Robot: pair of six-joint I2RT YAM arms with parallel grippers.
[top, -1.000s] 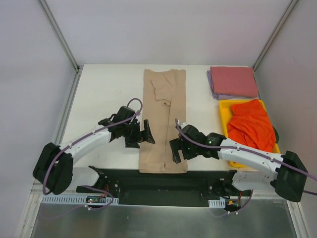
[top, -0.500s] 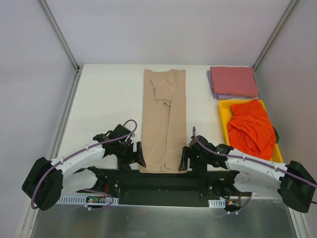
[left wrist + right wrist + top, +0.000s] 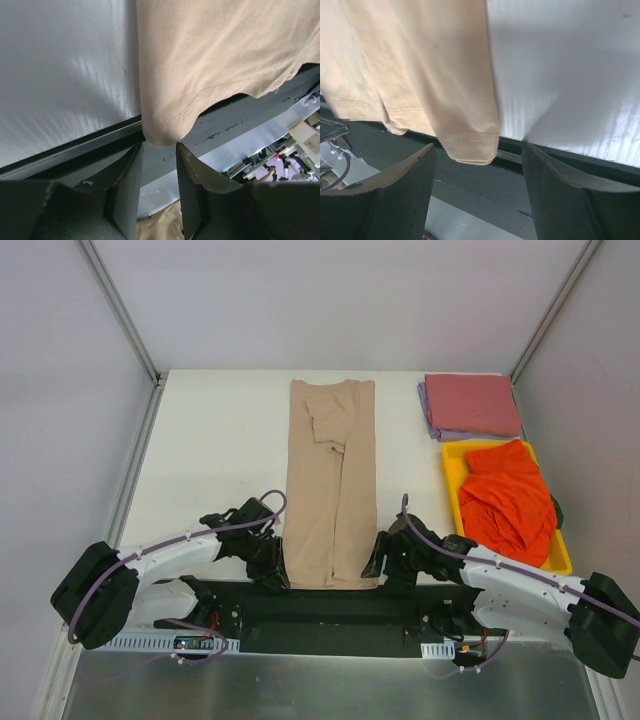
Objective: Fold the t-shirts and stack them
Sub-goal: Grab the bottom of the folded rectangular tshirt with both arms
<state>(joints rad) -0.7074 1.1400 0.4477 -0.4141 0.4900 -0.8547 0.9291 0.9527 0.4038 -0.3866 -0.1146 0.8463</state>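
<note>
Table (image 3: 205, 440): a white tabletop is carrying all the laundry, with both arms reaching in low from its near edge.
Tan t-shirt (image 3: 330, 480): it is lying in the middle of the table, folded into a long narrow strip running from the far edge to the near edge. Its bottom hem is drooping just over the near edge.
Yellow tray (image 3: 451, 468): it is sitting at the right side of the table.
Orange-red t-shirt (image 3: 506, 502): it is lying crumpled in the tray.
Pink-red t-shirt (image 3: 472, 403): it is resting folded at the far right corner, on top of the lavender one.
Lavender t-shirt (image 3: 428, 416): only its left edge is peeking out underneath.
Left gripper (image 3: 159, 147): its jaws are standing narrowly apart, with the hem's left corner sitting right at the fingertips.
Right gripper (image 3: 479, 150): its jaws are gaping wide on either side of the hem's right corner, not touching it.
</note>
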